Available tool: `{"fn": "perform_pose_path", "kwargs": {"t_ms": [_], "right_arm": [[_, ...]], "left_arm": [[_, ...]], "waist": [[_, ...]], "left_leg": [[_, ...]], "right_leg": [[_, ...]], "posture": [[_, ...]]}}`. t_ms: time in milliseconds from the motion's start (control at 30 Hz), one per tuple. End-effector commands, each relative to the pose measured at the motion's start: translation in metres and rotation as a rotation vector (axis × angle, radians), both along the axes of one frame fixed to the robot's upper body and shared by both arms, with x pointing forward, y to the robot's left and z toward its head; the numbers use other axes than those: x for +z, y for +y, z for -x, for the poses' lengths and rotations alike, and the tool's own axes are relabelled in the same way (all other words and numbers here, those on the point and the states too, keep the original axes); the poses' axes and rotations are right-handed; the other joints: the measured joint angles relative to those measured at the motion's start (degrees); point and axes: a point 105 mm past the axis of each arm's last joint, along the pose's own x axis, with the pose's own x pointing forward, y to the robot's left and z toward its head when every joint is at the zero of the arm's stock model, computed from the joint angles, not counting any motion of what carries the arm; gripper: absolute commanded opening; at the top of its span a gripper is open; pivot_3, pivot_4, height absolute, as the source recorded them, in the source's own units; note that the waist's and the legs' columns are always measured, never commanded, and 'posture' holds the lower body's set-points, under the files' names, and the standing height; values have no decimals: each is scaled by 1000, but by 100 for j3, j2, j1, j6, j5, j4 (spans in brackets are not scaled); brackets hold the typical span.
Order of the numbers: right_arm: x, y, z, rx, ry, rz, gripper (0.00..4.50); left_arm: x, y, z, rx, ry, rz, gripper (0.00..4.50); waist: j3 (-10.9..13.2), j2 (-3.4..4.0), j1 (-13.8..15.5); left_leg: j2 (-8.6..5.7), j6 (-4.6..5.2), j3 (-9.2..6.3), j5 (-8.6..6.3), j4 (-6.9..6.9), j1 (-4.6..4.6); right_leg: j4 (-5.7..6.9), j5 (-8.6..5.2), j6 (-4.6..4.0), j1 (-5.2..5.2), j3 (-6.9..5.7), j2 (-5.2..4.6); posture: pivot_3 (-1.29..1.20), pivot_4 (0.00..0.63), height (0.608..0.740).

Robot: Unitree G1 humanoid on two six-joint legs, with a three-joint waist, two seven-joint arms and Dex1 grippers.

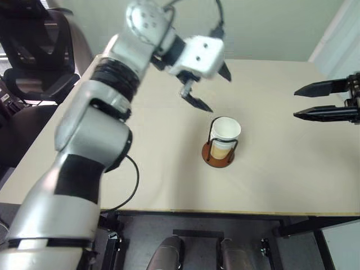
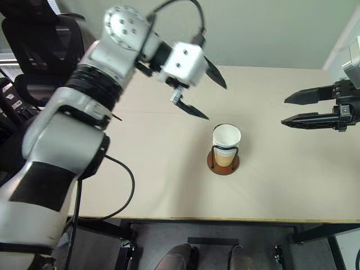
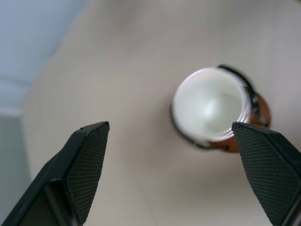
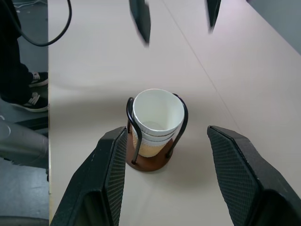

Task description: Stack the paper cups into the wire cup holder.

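While both grippers' fingers gape empty, paper cups (image 1: 226,135) sit nested in wire cup holder (image 1: 219,155)

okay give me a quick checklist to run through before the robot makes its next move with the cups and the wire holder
1. Paper cups nested inside the wire cup holder: ok, stacked rims show between the wire loops.
2. Holder upright on the table: ok.
3. Left end effector released: ok, fingers wide apart, holding nothing, above the stack.
4. Right end effector free: ok, fingers apart, holding nothing, off to the side of the holder.
5. Number of cups in the stack: cannot tell exactly, at least two rims visible.
6. Loose cups left on the table: ok, none visible.
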Motion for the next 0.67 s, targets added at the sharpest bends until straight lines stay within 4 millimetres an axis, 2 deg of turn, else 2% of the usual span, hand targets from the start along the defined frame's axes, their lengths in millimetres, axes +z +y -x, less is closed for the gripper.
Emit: {"fn": "perform_pose_path", "kwargs": {"t_ms": [33, 133, 233, 367, 467, 533, 567, 633, 667], "right_arm": [[15, 3, 5, 1, -81, -4, 2697], [16, 6, 4, -8, -95, -8, 2697], [14, 9, 0, -29, -94, 2, 2697], [5, 15, -10, -51, -90, 14, 2697], [-4, 20, -10, -46, -72, -2, 2697], [-7, 19, -9, -63, -65, -15, 2697], [-9, 18, -9, -76, -61, -23, 2697], [-12, 14, -8, -109, -57, -30, 2697], [-13, 13, -7, -119, -54, -33, 2697]], "left_arm": [[18, 24, -7, 98, 22, 147, 4459], [31, 57, -16, 233, 63, 305, 4459], [28, 80, -21, 320, 77, 360, 4459], [22, 103, -26, 413, 91, 412, 4459], [20, 120, -29, 482, 94, 450, 4459], [17, 127, -31, 512, 90, 456, 4459], [16, 130, -32, 527, 88, 460, 4459], [13, 135, -34, 557, 85, 479, 4459], [12, 137, -35, 569, 93, 496, 4459]], "waist": [[-2, 3, -13], [-1, 5, -15], [-1, 6, -26], [-1, 7, -24], [-4, 0, -15], [-1, 4, -15], [-2, 5, -13], [-2, 5, -9], [-2, 5, -9]], "left_leg": [[3, 0, -2, 0, 0, 1], [1, -1, 1, 3, -1, 0], [1, -2, 3, 6, -7, 1], [-6, -4, 1, 11, -4, 5], [8, -5, -14, 16, 1, -3], [7, -7, -12, 20, 1, -3], [-4, -6, -7, 25, -6, -3], [-4, -6, -14, 27, -5, -1], [-13, -5, 2, 29, -8, 0]], "right_leg": [[0, 0, 0, 0, 2, -2], [1, -25, -44, -2, -7, 7], [1, -28, -48, -6, -4, 8], [7, -32, -55, -2, -10, 11], [8, -27, -56, -5, 4, 6], [7, -25, -58, -10, -3, 2], [10, -26, -59, -11, -14, 36], [7, -27, -58, -8, -1, -3], [10, -28, -61, -10, -24, 19]], "posture": [[0, 150, 740], [0, 150, 740], [0, 150, 740], [0, 150, 740], [0, 150, 740], [0, 150, 740], [0, 150, 740], [0, 150, 740], [0, 150, 740]]}}
